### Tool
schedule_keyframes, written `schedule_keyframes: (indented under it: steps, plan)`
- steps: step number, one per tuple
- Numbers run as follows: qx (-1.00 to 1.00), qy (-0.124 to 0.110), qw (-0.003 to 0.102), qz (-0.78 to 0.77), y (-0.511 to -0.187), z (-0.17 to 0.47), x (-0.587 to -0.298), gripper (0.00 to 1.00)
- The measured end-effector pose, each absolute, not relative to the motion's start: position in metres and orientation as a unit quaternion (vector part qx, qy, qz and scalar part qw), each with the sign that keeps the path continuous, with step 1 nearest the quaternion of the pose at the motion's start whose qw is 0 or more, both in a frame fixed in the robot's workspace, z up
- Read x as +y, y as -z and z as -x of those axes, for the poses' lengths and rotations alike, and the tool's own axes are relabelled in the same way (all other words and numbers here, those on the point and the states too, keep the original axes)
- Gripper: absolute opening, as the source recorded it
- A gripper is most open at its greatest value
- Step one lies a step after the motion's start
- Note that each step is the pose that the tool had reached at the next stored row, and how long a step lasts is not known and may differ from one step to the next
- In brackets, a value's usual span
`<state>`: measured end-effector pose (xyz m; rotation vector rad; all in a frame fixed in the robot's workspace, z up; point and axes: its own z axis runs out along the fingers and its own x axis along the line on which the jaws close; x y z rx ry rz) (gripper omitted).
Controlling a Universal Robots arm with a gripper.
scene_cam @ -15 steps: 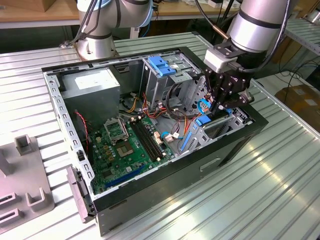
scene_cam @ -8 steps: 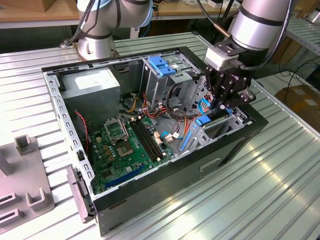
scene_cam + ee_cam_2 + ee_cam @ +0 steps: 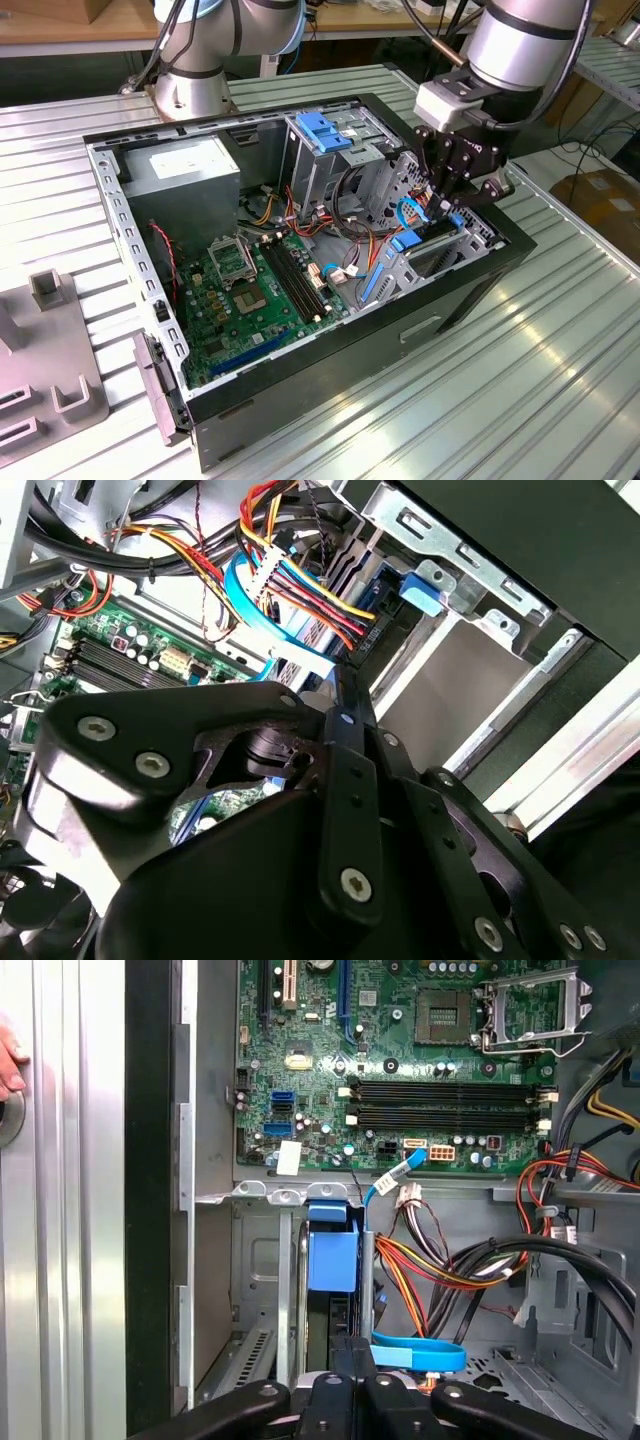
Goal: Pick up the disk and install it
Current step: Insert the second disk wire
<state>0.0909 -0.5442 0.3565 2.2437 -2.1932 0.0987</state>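
Note:
The disk [image 3: 408,243] stands edge-on inside the metal drive cage [image 3: 470,235] at the front corner of the open computer case, on the exterior view's right. In the first wrist view its blue bracket [image 3: 333,1255] sticks out of the cage slot, with the dark drive body below it. My gripper [image 3: 450,205] hangs right above the disk, and its black fingers are pressed together. In the first wrist view the gripper [image 3: 352,1365] lines up with the disk's edge, close behind the bracket. The second wrist view has the gripper [image 3: 340,695] beside coloured wires.
A blue flat cable [image 3: 420,1355] and bundled wires [image 3: 440,1260] crowd the space beside the cage. The motherboard [image 3: 255,290], the grey power-supply box [image 3: 185,170] and a blue-topped cage [image 3: 322,130] fill the case. A hand [image 3: 8,1060] rests on the table. A grey fixture [image 3: 45,350] stands at the exterior view's left.

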Motion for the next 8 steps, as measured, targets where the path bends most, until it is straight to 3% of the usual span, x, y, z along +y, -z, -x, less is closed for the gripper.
schedule_keyframes:
  steps: [8]
  plan:
    - [-0.699,-0.032,0.001,-0.715,-0.3581,-0.0909,-0.5442,0.11]
